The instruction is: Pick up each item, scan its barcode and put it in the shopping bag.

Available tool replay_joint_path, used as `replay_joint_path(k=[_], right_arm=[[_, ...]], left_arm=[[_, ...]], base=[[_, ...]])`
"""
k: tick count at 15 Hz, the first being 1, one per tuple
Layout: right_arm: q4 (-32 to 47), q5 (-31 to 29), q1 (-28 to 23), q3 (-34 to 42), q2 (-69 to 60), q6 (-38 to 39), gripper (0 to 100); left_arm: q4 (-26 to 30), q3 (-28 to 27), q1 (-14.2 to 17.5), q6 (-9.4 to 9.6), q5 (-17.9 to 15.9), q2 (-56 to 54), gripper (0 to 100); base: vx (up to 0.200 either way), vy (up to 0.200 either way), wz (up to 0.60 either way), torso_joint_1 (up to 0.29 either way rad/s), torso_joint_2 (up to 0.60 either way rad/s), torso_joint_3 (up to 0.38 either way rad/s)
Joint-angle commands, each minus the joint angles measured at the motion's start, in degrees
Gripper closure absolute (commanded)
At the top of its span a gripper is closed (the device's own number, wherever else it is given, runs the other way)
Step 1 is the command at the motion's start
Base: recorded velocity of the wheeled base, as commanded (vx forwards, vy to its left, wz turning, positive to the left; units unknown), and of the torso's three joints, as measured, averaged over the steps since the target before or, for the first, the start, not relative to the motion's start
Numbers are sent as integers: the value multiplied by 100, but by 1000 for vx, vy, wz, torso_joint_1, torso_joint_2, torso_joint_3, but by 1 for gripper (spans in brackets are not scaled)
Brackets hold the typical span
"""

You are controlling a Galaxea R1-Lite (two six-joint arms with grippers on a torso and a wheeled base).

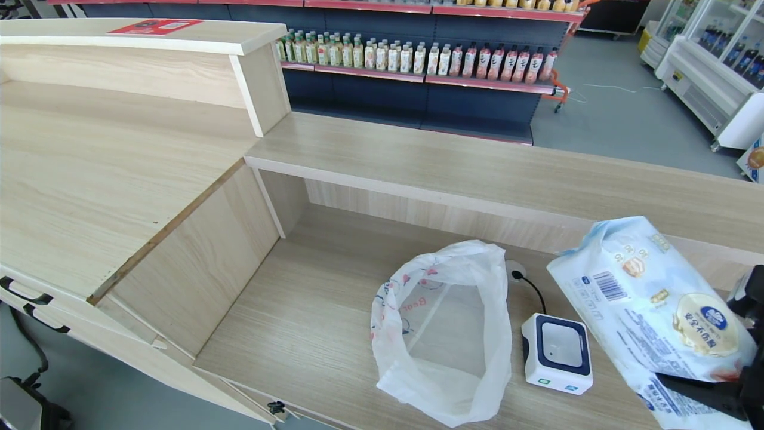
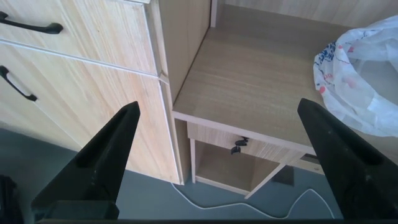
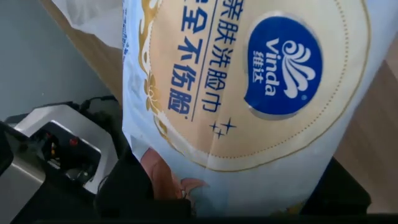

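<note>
scanner [image 1: 558, 352]: small white box with a dark blue frame round its window, sitting on the low counter [image 1: 298, 322]; window facing up.
scanner cable [image 1: 534, 292]: black, runs from the back of the scanner to a round fitting against the counter's rear wall.
shopping bag [image 1: 441, 334]: thin see-through plastic with red and blue print, lying just beside the scanner on its left, mouth gaping wide upward (i can see the wood right through it).
tissue pack [image 1: 650, 310]: big soft pack, white and pale blue, held up in the air just right of the scanner, above it and tilted, one end higher and farther back than the scanner.
barcode [image 1: 610, 285]: on the pack's upper face near the raised end, turned up and away from the scanner's window.
right gripper [image 1: 707, 391]: right of the scanner near the counter's front, clamped on the lower end of the tissue pack, black fingers on either side of it.
left gripper [image 2: 219, 104]: well left of the scanner, past the bag and off the counter's front edge, jaws spread wide with nothing between them.
drawer handles [image 2: 31, 26]: black, on the pale wood fronts farther left of the scanner again.
bottle shelves [image 1: 418, 57]: rows of drinks well behind the scanner, across the aisle.
</note>
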Motion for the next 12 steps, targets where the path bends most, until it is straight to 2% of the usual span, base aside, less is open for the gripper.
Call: replay_joint_path(k=[1,4,8,12], right_arm=[[475,-67,-19,-448,-549,129,100],[642,-23,33,-519,-980,112,100],[633,74,367,-369,-1217,24,100],[616,74,446,-26,-1182,-3,100]], left_arm=[[0,1,0,-2,0,-2,0],[0,1,-8,-2,0,-2,0],[0,1,0,-2,0,-2,0],[0,1,-8,-2,0,-2,0]], base=[[0,0,0,0,0,0],[0,0,0,0,0,0],[0,0,600,-1,1,5],[0,0,600,6,5,1]])
